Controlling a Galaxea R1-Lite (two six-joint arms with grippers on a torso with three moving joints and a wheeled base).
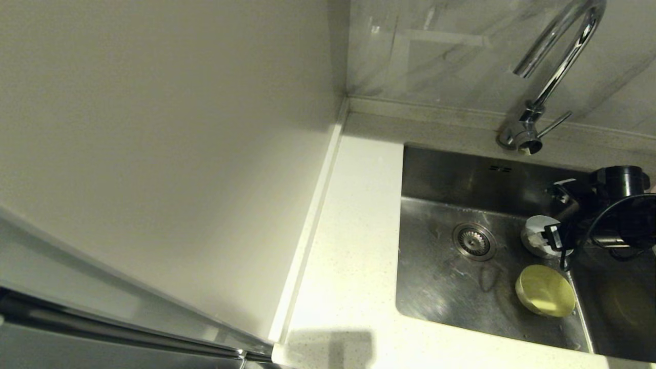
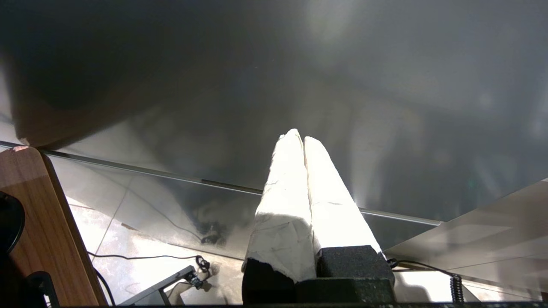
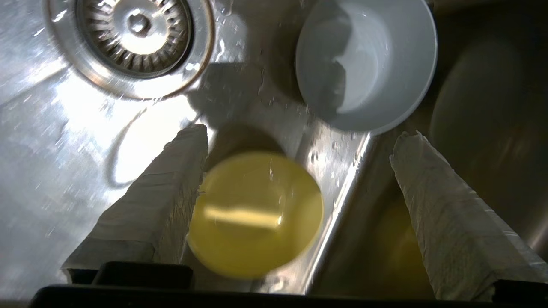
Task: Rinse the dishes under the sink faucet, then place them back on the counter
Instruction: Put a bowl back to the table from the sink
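Yellow-green bowl (image 3: pixel 254 214) lies between the spread, empty jaws of the right gripper (image 3: pixel 299 171) | white bowl (image 3: pixel 366 64) beyond, probably nearer sink (image 1: pixel 435 174) back wall | left gripper (image 2: pixel 304 147) parked, clenched.

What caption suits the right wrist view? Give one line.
Open right gripper above a yellow-green bowl and white bowl in the sink.

right pincer (image 3: pixel 299 141) spread wide | over yellow-green bowl (image 3: pixel 254 214) | white bowl (image 3: pixel 366 64) beside drain (image 3: pixel 132 40)
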